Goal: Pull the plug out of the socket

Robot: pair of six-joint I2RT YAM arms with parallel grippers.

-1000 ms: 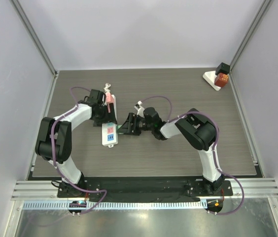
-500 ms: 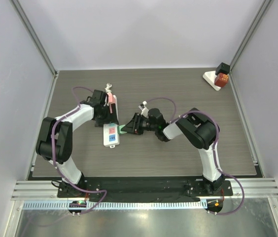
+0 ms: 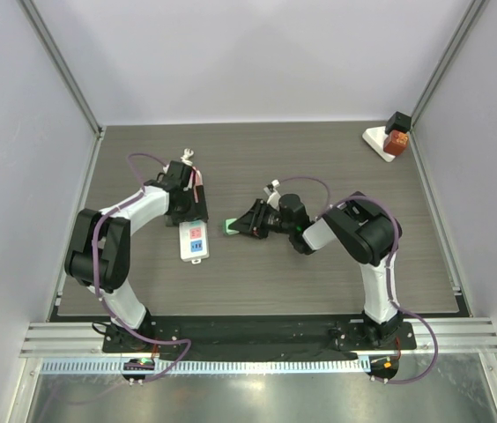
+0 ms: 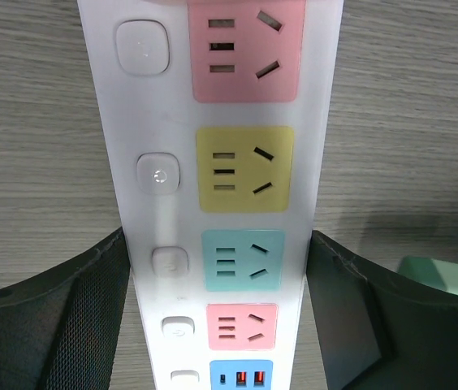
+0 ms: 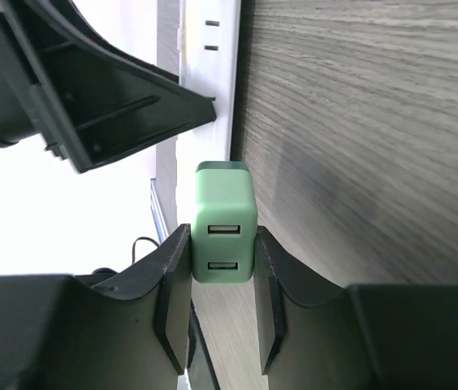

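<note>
Just right of the socket strip point(image 3: 195, 240) on the worktop point(image 3: 319, 159), the green plug point(image 5: 224, 213) sits pinched by its flat sides in the right jaws, apart from the strip, which the left jaws clamp. It looks light, rigid and smooth, so those sides suit best.

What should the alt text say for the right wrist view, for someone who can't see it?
A green two-port USB plug is clamped between the right gripper's black fingers over the wood-grain table. Beyond it are the white power strip and the left gripper's dark frame.
</note>
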